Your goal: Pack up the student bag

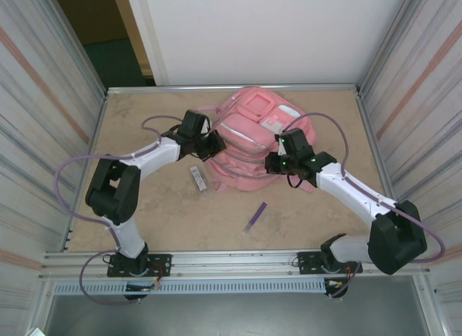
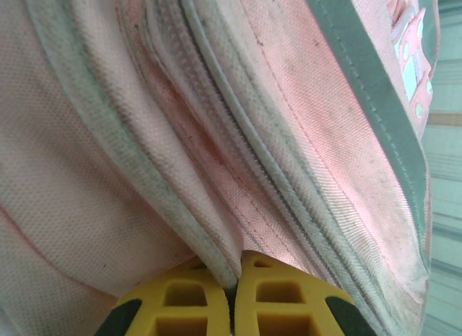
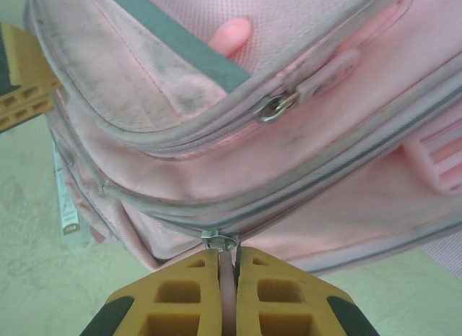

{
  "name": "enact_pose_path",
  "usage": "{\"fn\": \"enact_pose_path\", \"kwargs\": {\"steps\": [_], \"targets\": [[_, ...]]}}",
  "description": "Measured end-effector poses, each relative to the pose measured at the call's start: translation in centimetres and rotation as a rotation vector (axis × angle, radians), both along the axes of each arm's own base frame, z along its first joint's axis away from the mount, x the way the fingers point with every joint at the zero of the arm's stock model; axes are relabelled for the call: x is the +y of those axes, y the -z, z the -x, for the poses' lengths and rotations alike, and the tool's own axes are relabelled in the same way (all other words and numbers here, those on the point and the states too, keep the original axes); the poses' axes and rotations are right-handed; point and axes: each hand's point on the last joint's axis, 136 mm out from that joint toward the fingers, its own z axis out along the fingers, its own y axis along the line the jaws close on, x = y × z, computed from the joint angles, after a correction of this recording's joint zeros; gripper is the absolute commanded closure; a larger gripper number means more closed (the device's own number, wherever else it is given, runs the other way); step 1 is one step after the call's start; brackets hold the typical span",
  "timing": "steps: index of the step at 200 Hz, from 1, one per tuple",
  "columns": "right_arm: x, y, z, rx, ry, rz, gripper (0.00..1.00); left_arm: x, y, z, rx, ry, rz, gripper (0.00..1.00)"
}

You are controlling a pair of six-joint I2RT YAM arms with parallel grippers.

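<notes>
Because the student bag is soft pink fabric that sags and folds wherever it is pressed, it will likely give rather than slide, and a tug on loose cloth would mostly bunch it up. It lies on the tabletop, towards the far middle, front pockets up, between the two arms. The firm places to take hold look to be the piped seams, the straps and the zip pulls; the flat panels offer little purchase. It seems light and limp, so one claw ought to anchor it while the other works a zip.

The left claw is closed down on a pleat of fabric just beside a closed zip line on the bag's left side, with the cloth pinched between its yellow pads. The right claw is likewise narrow, nipping the pink pull tab that hangs from a metal slider on the bag's near-right edge. A second slider sits on the pocket above, untouched.

Out on the tabletop, just beside the bag's near-left edge, lies a small pale stick-like item. Nearer the arms lies a purple pen. Neither is packed yet.
</notes>
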Motion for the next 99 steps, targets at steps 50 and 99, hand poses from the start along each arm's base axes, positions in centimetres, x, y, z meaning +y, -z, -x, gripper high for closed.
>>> {"fn": "enact_pose_path", "kwargs": {"steps": [50, 99], "targets": [[-0.8, 0.3, 0.3, 0.028, -0.011, -0.009, 1.0, 1.2, -0.3, -2.5, -0.064, 0.024, -0.054, 0.59], [1.0, -0.3, 0.2, 0.048, -0.055, -0.005, 1.0, 1.9, -2.6, 1.7, -0.087, -0.055, -0.066, 0.38]]}}
